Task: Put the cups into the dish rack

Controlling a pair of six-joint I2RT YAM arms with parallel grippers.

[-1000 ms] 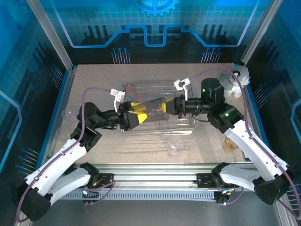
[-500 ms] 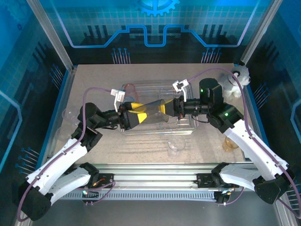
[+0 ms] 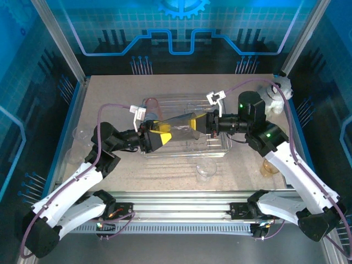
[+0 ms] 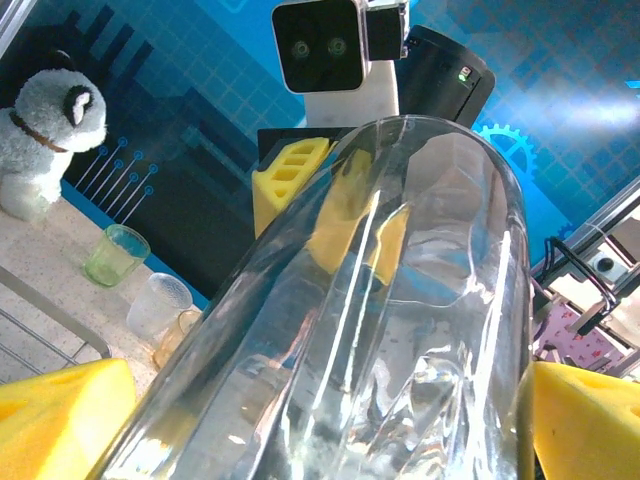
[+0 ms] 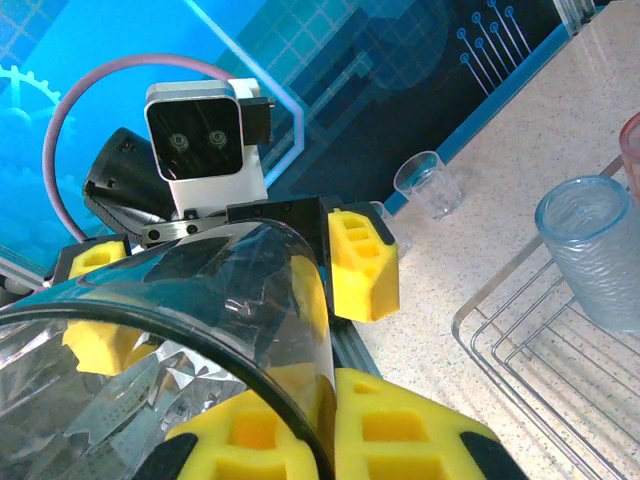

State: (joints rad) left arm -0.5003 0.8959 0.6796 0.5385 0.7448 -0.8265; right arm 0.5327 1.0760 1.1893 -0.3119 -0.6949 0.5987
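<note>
A held cup [image 3: 184, 124] lies on its side in the air above the dish rack [image 3: 187, 155]. It is pinched by its rim between the pads of the right gripper [image 3: 195, 123], which are pressed together on the wall. The left gripper [image 3: 163, 132] is spread wide about the cup's other end; whether its pads touch the wall cannot be told from the wrist view. (A hand-over between the arms is judged to be the step in hand.)

Loading is judged to be at an early stage. A blue cup [image 5: 590, 250] is seen in the rack, and a red-pink cup [image 3: 149, 103] at its far left corner. Yet to be loaded are a clear cup [image 3: 206, 169] near the front of the table, an amber cup [image 3: 269, 168] at the right, a green cup [image 4: 112, 255], and a second clear cup [image 5: 428, 185] beside the rack.
</note>
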